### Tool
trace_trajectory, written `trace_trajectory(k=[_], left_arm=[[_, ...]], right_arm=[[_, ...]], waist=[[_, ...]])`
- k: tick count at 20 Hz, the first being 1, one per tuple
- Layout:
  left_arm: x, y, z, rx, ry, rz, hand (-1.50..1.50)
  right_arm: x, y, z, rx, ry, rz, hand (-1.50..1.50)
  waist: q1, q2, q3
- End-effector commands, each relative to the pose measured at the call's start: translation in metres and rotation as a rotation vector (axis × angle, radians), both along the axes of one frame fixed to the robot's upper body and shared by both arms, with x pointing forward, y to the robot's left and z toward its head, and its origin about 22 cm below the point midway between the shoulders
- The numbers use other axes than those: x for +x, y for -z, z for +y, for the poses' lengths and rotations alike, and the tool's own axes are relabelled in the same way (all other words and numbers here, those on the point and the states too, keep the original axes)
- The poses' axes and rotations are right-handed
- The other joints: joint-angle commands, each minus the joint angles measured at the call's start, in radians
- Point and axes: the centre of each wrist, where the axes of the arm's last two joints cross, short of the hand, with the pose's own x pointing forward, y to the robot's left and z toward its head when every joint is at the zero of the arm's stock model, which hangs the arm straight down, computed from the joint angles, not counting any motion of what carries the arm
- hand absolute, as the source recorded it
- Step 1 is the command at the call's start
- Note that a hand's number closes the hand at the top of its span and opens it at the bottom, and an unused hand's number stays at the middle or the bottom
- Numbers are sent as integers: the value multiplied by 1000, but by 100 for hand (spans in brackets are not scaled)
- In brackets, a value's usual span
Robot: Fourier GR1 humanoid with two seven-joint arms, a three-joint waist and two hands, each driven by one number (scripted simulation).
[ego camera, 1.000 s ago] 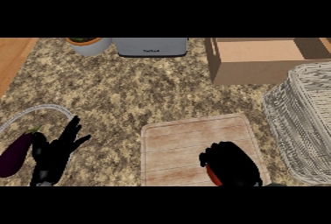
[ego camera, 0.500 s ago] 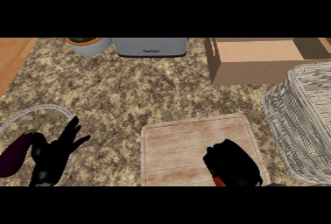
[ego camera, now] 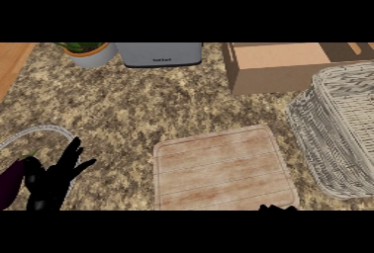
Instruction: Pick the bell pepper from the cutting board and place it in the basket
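The speckled granite counter fills the view. At its right edge sits a pale woven wicker basket, tilted, beside a brown cardboard box at the back edge. A rectangular wooden cutting board with rounded corners lies near the front edge, its top bare. A grey toaster and a potted plant stand at the back. A dark purple eggplant lies at the left edge. The left hand rests open, fingers up. Only a sliver of the right hand shows at the bottom edge; its fingers cannot be read, and the bell pepper is out of sight.
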Motion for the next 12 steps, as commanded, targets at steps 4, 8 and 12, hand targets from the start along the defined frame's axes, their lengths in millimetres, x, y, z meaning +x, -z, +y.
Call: trace_trajectory(k=[4, 8, 12], left_arm=[[-19, 18, 13, 5, -46, 126, 0], [-27, 23, 7, -9, -30, 131, 0], [-21, 21, 2, -7, -6, 116, 0]], right_arm=[[-27, -57, 15, 673, 210, -130, 150], [-44, -111, -4, 836, 209, -318, 150], [-44, -128, -12, 904, 275, -398, 150]], waist=[[-29, 14, -5], [-15, 8, -10], [-5, 14, -12]])
